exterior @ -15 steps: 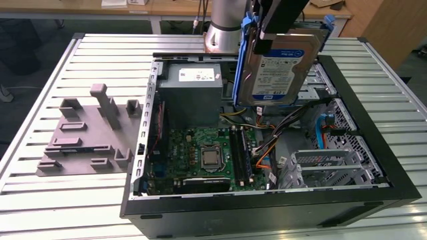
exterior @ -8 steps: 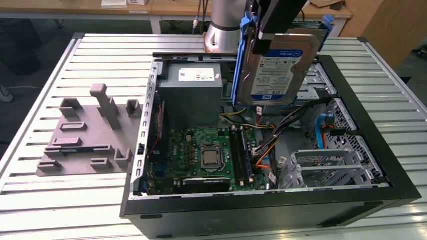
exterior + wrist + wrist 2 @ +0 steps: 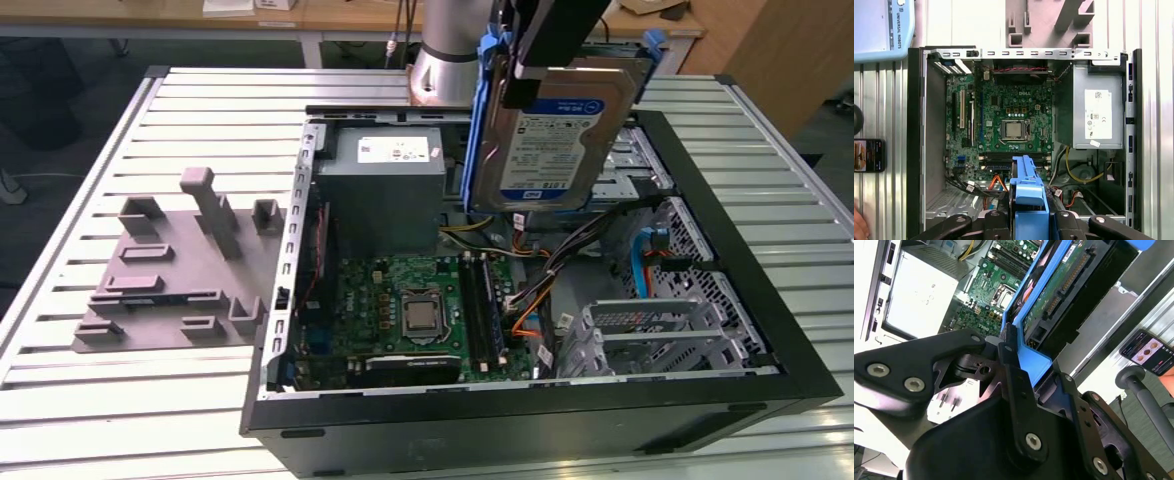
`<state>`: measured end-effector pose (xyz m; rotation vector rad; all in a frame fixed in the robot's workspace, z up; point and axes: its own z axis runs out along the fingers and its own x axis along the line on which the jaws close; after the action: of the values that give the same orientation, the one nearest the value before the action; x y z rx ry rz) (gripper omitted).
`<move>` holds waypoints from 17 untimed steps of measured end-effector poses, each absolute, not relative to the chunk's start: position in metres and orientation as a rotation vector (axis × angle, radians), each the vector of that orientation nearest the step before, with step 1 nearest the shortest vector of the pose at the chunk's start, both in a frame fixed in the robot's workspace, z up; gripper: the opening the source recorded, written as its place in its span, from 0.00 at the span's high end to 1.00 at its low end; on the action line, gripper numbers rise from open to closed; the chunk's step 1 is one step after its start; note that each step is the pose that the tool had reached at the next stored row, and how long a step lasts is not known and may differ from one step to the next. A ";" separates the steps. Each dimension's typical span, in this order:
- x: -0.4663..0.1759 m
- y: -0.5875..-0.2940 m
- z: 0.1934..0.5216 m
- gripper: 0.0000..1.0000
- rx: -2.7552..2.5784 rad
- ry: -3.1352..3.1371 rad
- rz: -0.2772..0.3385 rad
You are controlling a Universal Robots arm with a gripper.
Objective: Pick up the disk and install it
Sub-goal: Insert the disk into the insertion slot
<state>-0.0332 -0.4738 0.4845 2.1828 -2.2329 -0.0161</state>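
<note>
The disk (image 3: 554, 140), a silver hard drive with a white-and-blue label in a blue carrier frame (image 3: 477, 130), hangs upright above the back half of the open computer case (image 3: 747, 270). My gripper (image 3: 530, 80) is shut on the disk's upper edge. In the second wrist view the black fingers (image 3: 1014, 375) clamp the blue frame (image 3: 1034, 362), and the drive's green circuit side (image 3: 1054, 295) runs away from them. In the first wrist view the carrier (image 3: 1026, 192) sits between the finger links of the gripper (image 3: 1029, 216), over the case's cabled end.
Inside the case are the motherboard (image 3: 414, 310), the grey power supply box (image 3: 387, 165) and metal drive cages (image 3: 667, 330). A grey moulded fixture (image 3: 174, 270) lies on the slatted table at the exterior view's left. A phone (image 3: 869, 155) rests beside the case.
</note>
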 end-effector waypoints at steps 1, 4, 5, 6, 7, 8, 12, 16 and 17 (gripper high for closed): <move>-0.033 -0.474 0.485 0.64 2.183 -2.233 -0.016; -0.034 -0.474 0.485 0.64 2.183 -2.233 -0.016; -0.034 -0.474 0.484 0.64 2.183 -2.233 -0.016; -0.034 -0.474 0.484 0.64 2.183 -2.233 -0.016; -0.035 -0.474 0.484 0.64 2.183 -2.233 -0.016; -0.035 -0.474 0.485 0.64 2.183 -2.233 -0.016; -0.036 -0.474 0.484 0.64 2.183 -2.233 -0.016; -0.036 -0.474 0.484 0.64 2.183 -2.233 -0.016; -0.037 -0.474 0.485 0.64 2.183 -2.233 -0.016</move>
<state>-0.0366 -0.4738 0.4845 2.1828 -2.2329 -0.0160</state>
